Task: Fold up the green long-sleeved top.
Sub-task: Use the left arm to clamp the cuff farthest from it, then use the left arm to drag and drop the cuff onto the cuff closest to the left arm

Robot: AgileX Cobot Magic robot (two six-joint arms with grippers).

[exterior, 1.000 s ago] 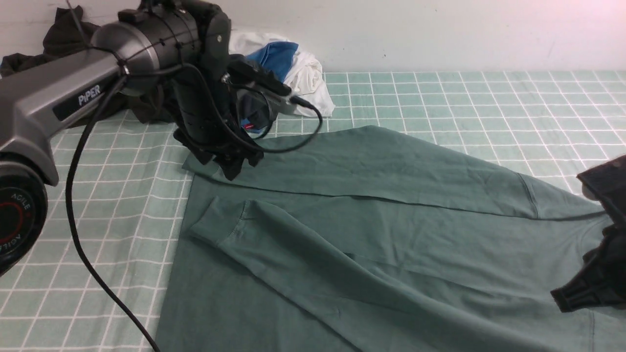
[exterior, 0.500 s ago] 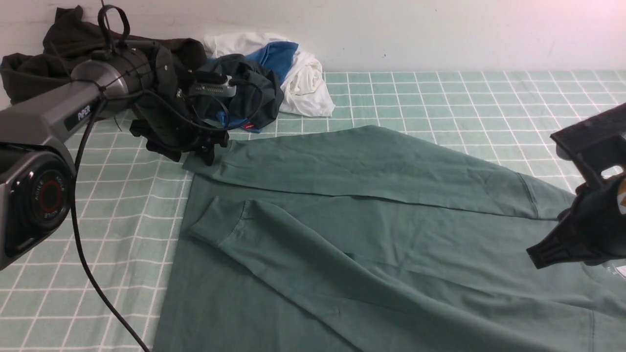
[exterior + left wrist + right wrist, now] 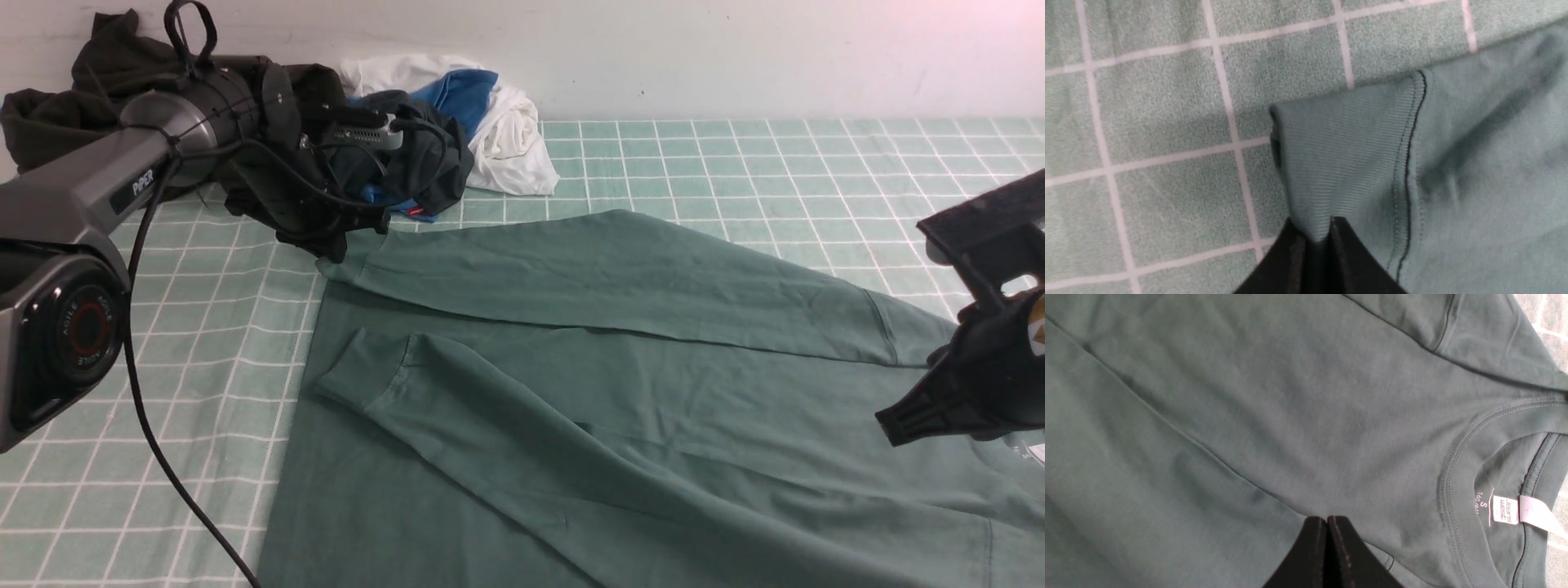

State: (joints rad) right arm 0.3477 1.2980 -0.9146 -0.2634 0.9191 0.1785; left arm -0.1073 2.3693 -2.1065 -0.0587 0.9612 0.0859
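Where left fingers (image 3: 1351,263) meet, green top (image 3: 1478,192) cuff (image 3: 1343,163) pinched.

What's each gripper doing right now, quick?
Left gripper: closed, pinching the ribbed cuff of the green long-sleeved top.
Right gripper: closed, holding nothing.

The left arm (image 3: 73,196) enters at 9 o'clock and reaches toward 2 o'clock with its wrist bent downward. The left gripper (image 3: 336,247) pinches a cuff of the green long-sleeved top (image 3: 1474,183). The right arm (image 3: 1000,359) sits at 3 o'clock. The right gripper (image 3: 894,429) is closed on nothing and points toward 8 o'clock.
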